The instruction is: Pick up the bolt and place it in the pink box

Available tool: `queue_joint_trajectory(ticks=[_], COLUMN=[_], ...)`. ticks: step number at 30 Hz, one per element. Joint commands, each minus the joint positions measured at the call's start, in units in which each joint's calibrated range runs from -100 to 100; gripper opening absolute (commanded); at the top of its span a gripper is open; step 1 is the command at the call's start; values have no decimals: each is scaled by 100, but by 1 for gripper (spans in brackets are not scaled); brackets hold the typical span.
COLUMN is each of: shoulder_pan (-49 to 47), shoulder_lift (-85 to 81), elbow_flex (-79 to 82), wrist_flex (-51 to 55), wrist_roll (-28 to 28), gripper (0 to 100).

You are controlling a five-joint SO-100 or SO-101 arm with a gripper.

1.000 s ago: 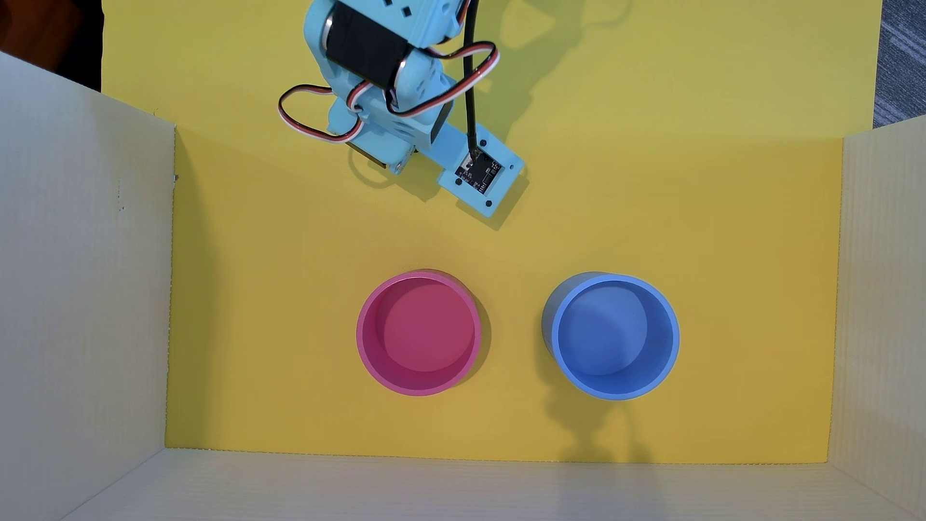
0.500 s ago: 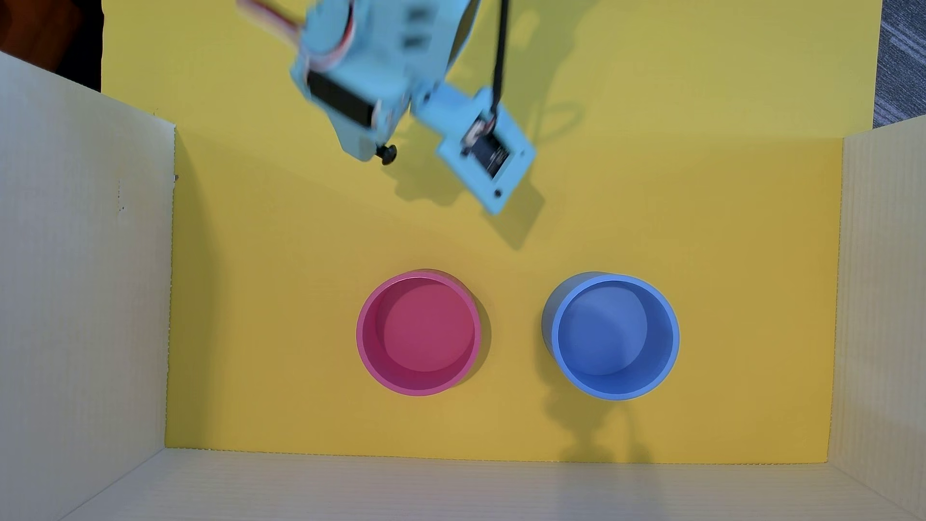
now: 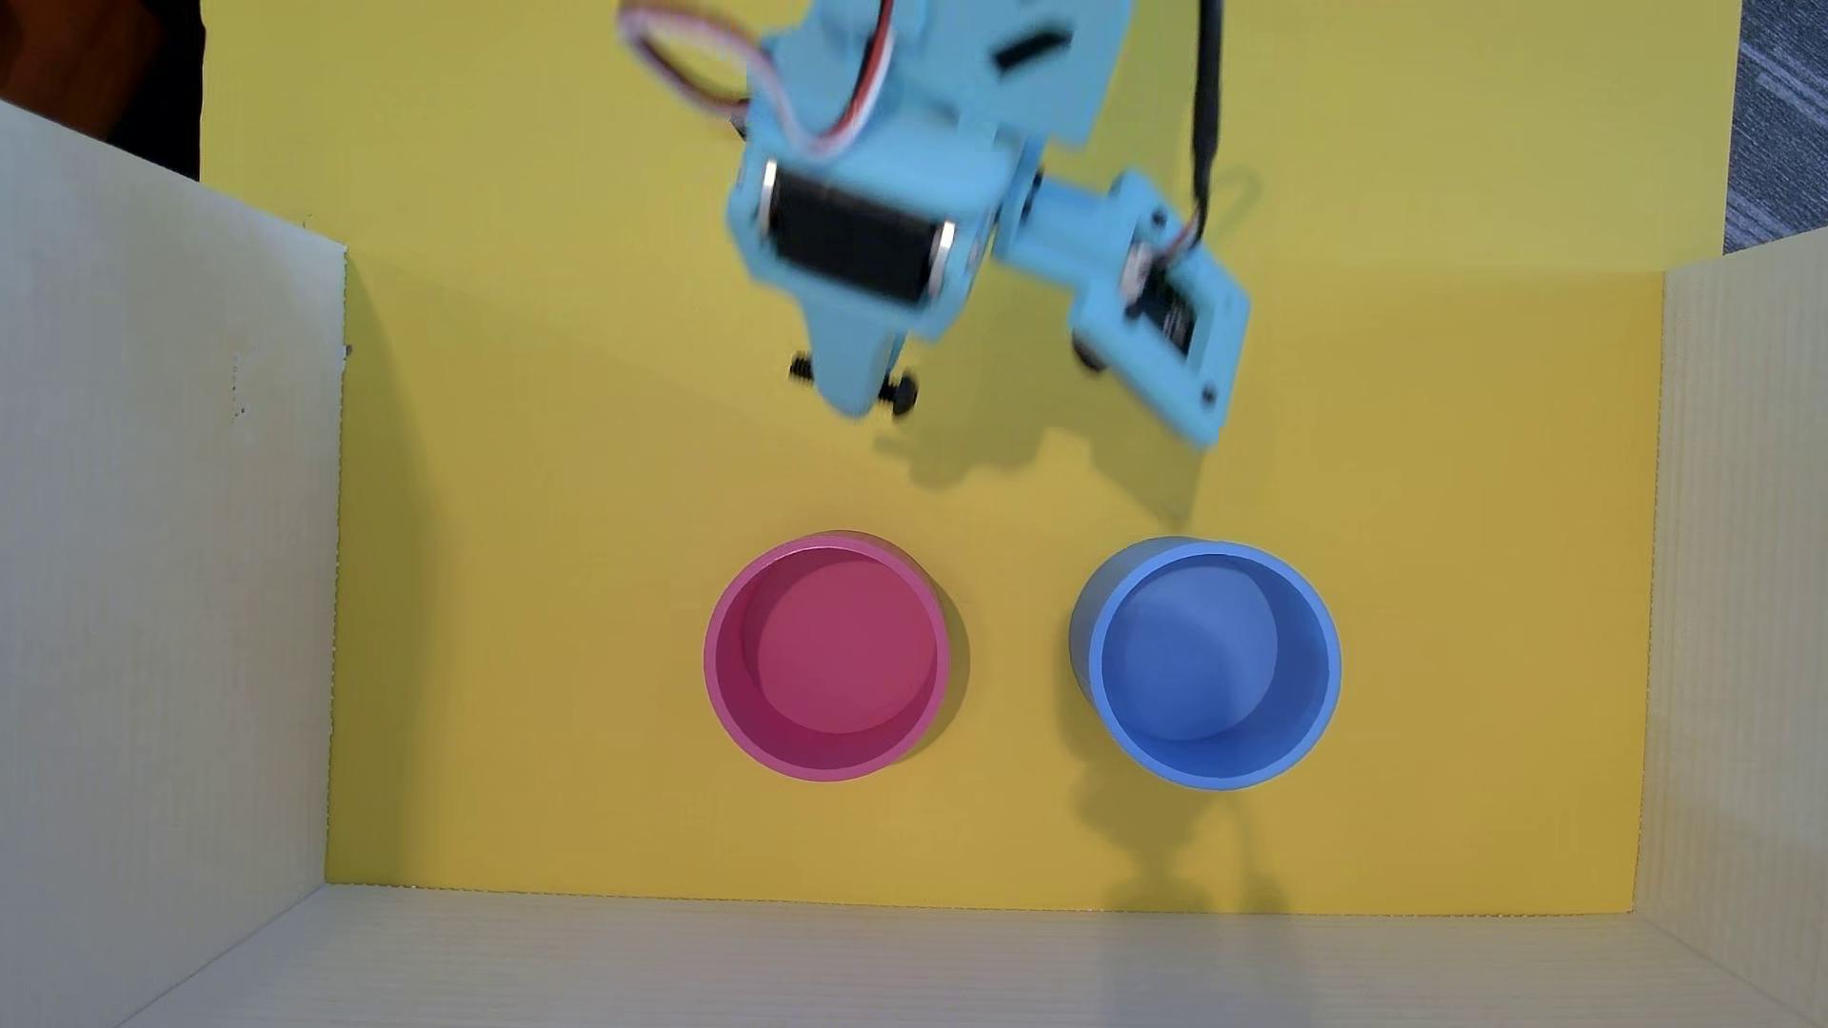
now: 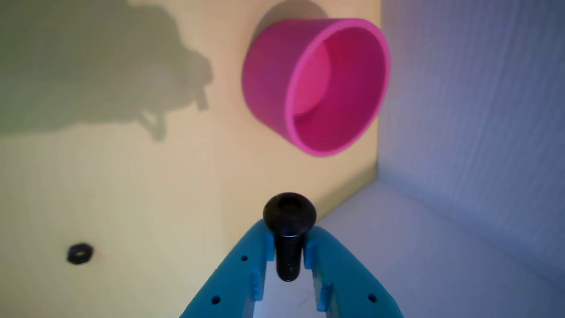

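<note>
Blurred in the overhead view, the light-blue two-finger gripper [image 4: 289,247] clamps the small black metal bolt [image 4: 289,229], its shaft partly hidden, at twelve o'clock from the round pink plastic box [image 3: 827,657] on yellow paper [image 3: 554,593] walled by white corrugated board [image 3: 158,554].

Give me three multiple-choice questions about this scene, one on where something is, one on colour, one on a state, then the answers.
1. In the overhead view, the pink box sits where beside the blue cup?
A left
B right
C inside it

2. What colour is the bolt?
A silver
B black
C red

3. The gripper is
A open, empty
B shut on the bolt
C out of view

Answers:
1. A: pink lies left of blue.
2. B: head and shaft are black.
3. B: the wrist view shows the fingers clamping the shaft.
</note>
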Motion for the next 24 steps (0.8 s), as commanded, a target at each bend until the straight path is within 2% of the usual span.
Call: queue_joint_trajectory(ticks=[1, 9, 24], shoulder_pan=[-40, -48, -187], shoulder_lift=[743, 2350, 4606], elbow_flex=[-989, -2391, -5485], wrist_flex=[27, 79, 1220], wrist_roll=[-24, -19, -24], gripper=[1, 1, 1])
